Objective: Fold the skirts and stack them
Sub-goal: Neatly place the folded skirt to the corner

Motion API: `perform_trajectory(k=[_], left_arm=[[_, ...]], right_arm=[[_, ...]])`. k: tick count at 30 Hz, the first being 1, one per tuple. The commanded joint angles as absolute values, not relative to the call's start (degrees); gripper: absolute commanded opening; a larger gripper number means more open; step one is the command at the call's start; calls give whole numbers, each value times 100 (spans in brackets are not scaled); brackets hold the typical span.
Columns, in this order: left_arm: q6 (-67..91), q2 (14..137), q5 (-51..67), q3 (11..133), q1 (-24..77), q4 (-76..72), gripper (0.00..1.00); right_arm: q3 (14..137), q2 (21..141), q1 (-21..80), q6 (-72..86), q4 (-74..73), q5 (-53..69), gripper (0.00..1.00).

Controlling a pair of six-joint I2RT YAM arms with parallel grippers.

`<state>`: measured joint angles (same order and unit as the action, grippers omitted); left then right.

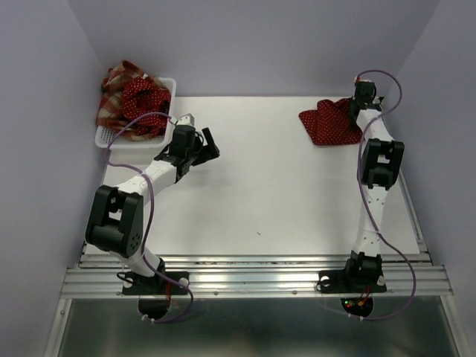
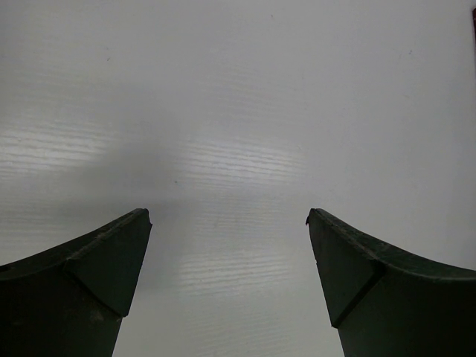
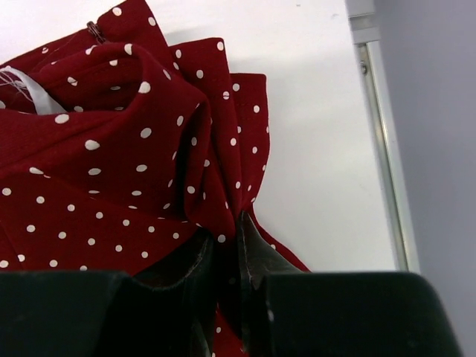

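Far right, right gripper (image 3: 227, 223) clenched on dotted skirt (image 3: 119, 178), pinch point hidden by fingers. Left gripper (image 2: 229, 217) released over table (image 2: 238, 89). Plaid skirt (image 1: 113, 93) bunched in basket (image 1: 106, 137), partly covered.

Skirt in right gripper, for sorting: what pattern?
Skirt dark red, white polka dots; right wrist view.

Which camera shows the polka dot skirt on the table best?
Right wrist view: close up, the right gripper pinching the polka-dot skirt. Top view shows it small, partly arm-hidden; left wrist view, essentially nothing.
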<state>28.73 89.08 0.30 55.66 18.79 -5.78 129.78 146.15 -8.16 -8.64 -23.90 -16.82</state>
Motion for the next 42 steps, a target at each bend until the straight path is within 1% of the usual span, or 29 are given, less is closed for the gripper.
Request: perform_trajectory(k=[1,5,8,12,14,18,19,22,23,24,25,26,27,28,29,32,35,37,42], left_arm=[[2742,9096,211,5932,1793,-809,99],[2742,9255,343,6082,1749,-835,99],[2707,9351,439,6178,1749,-879,99],[2689,9448,483,6284,1731,-861,99],[2698,9457,501,6267,1731,-888,99],[2707,9466,527,6275,1723,-896,99],[2707,9466,553,6275,1723,-896,99],[2698,9413,597,6275,1723,-888,99],[2698,9370,606,6284,1723,-888,99],[2707,9334,615,6275,1723,-896,99],[2707,9308,633,6267,1723,-905,99],[2716,9221,650,6240,1723,-923,99],[2716,9176,659,6214,1723,-949,99],[2725,9141,659,6188,1723,-984,99],[2725,9071,659,6144,1723,-1002,99],[2716,8956,650,6082,1723,-1002,99],[2690,8860,642,6056,1723,-958,99],[2672,8798,615,6012,1723,-923,99],[2602,8701,519,5968,1714,-870,99]], right_arm=[[13578,14958,-1010,-941,-2232,-1915,8],[13816,15161,-1134,-687,-2197,-1969,9],[13712,15170,-1204,-536,-2014,-1705,9],[13702,15231,-1204,-589,-1688,-1574,13],[13720,15266,-1204,-545,-1513,-1486,17],[13632,15232,-1204,-466,-1292,-1266,40],[13632,15223,-1204,-501,-1275,-1257,50],[13632,15004,-1204,-466,-1266,-1222,58],[13614,14925,-1204,-440,-1257,-1213,67],[13606,14828,-1204,-422,-1248,-1222,72],[13614,14644,-1204,-378,-1239,-1204,73],[13606,14547,-1204,-334,-1248,-1134,77],[13605,14441,-1204,-290,-1257,-1021,83],[13588,14336,-1204,-255,-1257,-846,95],[13492,14109,-1204,-194,-1257,-713,100],[13282,13712,-1151,-141,-1318,-536,100],[12992,13457,-906,-281,-1292,-913,100],[12920,13447,-774,-386,-1292,-1169,100],[13122,13737,-571,-317,-1687,-976,100]])
